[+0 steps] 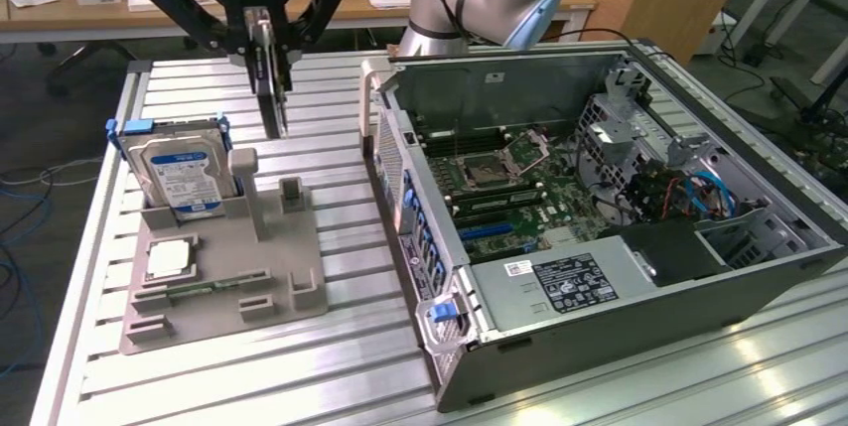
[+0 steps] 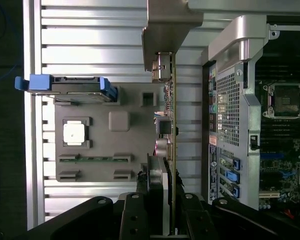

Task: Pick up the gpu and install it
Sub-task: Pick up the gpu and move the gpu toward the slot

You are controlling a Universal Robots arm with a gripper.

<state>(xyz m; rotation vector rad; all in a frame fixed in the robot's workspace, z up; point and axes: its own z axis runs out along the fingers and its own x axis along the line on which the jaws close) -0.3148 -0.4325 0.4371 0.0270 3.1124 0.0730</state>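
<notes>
Gripper (image 1: pixel 269 44) jaws clamped on gpu (image 1: pixel 276 108); I see it hanging edge-on above grey holder tray (image 1: pixel 285 272), left of open computer case (image 1: pixel 636 337).

Grey moulded plastic fixture (image 1: pixel 285 282) and open grey metal computer case (image 1: pixel 623 332) sat side by side on the slotted aluminium table (image 1: pixel 332 376).
The fixture lay on the exterior view's left, the case just beside it on the right. A boxy silver metal hard drive (image 1: pixel 186 173) stood upright in the fixture's rear slot. A small square silver processor chip (image 1: pixel 170 259) lay flat in a recess before it, and a thin green memory stick (image 2: pixel 92 159) lay nearer the front. The black tool (image 1: pixel 265 46) held a thin flat green circuit-board gpu (image 1: pixel 276 108) on edge above the fixture's rear, between drive and case.
</notes>
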